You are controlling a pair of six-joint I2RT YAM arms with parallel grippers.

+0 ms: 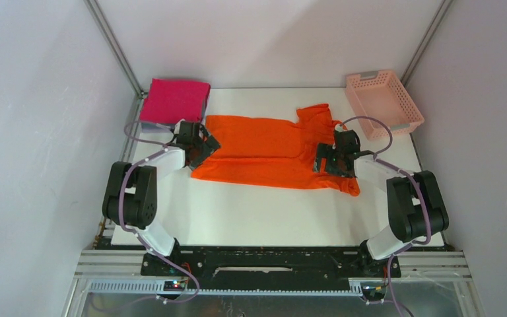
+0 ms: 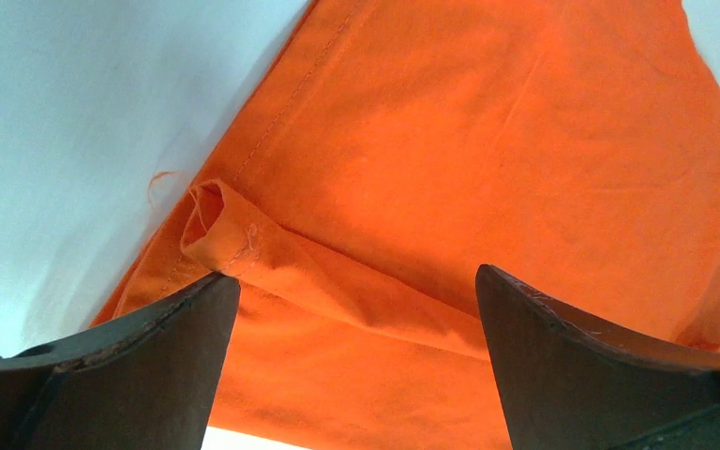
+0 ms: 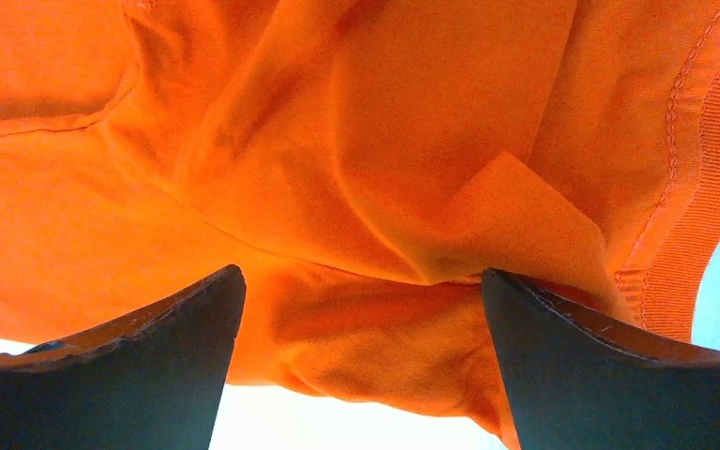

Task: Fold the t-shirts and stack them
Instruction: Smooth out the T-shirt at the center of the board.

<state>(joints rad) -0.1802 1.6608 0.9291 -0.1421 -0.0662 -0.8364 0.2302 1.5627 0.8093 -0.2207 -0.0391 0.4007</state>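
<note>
Magenta cloth, a folded t-shirt (image 1: 175, 99), sits at the far left corner of the surface (image 1: 270, 218); I take it for the start of the stack. Just right of it my left end effector (image 1: 203, 148) hangs low over the hem end of the orange tee (image 1: 264, 155), fingers spread wide with nothing between them. From that wrist I see a small curled tuck of hem (image 2: 220, 225) close ahead. The tee lies spread sideways across the middle of the surface, hem toward the left edge, collar toward the right edge, one sleeve (image 1: 315, 113) pointing at the far edge. Over the collar end my right end effector (image 1: 330, 162) is likewise spread and empty, with rumpled layers and the ribbed neckband (image 3: 703, 178) beneath it. At the far right corner stands the pink basket (image 1: 384, 102), no part of this job. I judge the step in hand to be a later fold of the tee, grasp not yet made. Next I must lower both sides onto the cloth, pinch matching edges and lift together; the curled hem and the bunching near the collar could spoil a square fold.
</note>
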